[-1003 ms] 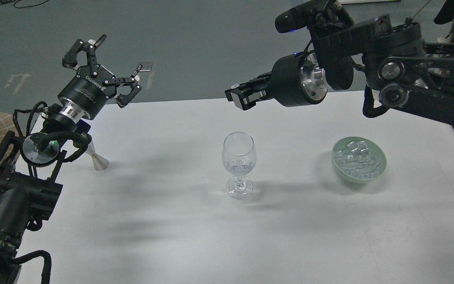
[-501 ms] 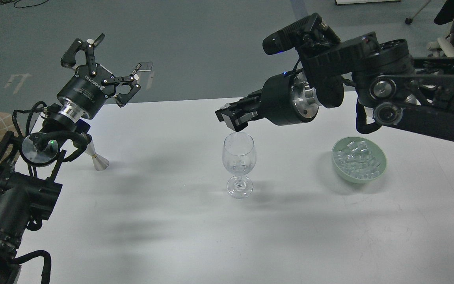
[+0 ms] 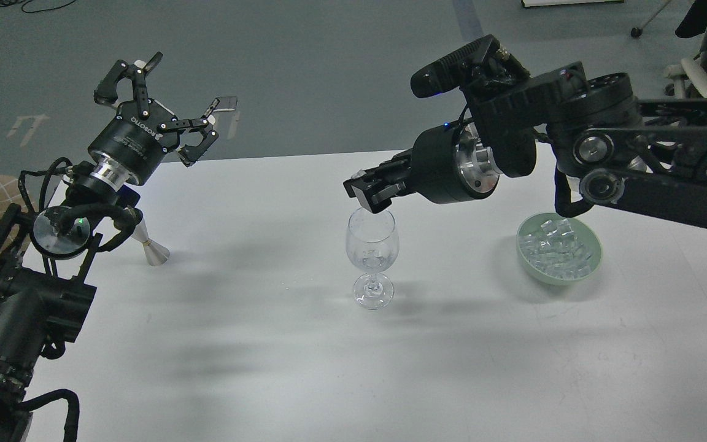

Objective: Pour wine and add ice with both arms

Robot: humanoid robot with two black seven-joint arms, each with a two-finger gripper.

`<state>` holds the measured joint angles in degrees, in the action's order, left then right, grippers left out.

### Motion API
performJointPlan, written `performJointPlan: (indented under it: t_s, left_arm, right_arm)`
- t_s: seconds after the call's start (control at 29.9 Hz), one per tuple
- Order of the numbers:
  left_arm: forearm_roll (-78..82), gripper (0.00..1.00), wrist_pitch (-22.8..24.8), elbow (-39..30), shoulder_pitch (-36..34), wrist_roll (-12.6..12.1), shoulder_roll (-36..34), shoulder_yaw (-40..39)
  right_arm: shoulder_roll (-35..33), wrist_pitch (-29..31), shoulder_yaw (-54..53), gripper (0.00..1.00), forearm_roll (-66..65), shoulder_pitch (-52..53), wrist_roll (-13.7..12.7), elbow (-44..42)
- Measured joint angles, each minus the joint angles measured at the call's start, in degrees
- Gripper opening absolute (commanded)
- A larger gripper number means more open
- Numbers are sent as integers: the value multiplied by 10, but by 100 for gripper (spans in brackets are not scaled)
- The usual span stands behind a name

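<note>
Right gripper [image 3: 363, 191] above wine glass [image 3: 372, 245] rim, jaws' spread unreadable. Left gripper [image 3: 163, 98] aloft, jaws spread wide, empty. Ice [image 3: 559, 248] in green bowl [image 3: 528, 270].

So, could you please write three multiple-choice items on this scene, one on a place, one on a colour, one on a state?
1. Where is the right gripper?
A. over the clear stemmed wine glass
B. inside the bowl
C. beside the small silver metal cone

2. What colour is the round bowl holding the clear ice cubes?
A. red
B. pale green
C. black

3. How is the left gripper?
A. shut on the glass
B. holding ice
C. open, fingers spread

Answers:
1 A, its tip sits at the glass rim.
2 B, the rim is pale green.
3 C, it holds nothing, raised above the white table.
</note>
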<state>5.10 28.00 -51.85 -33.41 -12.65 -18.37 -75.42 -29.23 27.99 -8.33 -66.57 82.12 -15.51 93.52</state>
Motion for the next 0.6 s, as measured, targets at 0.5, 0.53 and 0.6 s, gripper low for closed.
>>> performJointPlan:
  t_s: [0.5, 0.53, 0.6]
  left_arm:
    - [-1, 98, 0, 0, -1, 0, 0, -2]
    - [-1, 98, 0, 0, -1, 0, 0, -2]
    - [-1, 98, 0, 0, -1, 0, 0, -2]
  right_arm:
    - [2, 0, 10, 0, -1, -23, -16, -5]
    - [2, 0, 10, 0, -1, -24, -17, -5]
    - [3, 0, 10, 0, -1, -25, -18, -5]
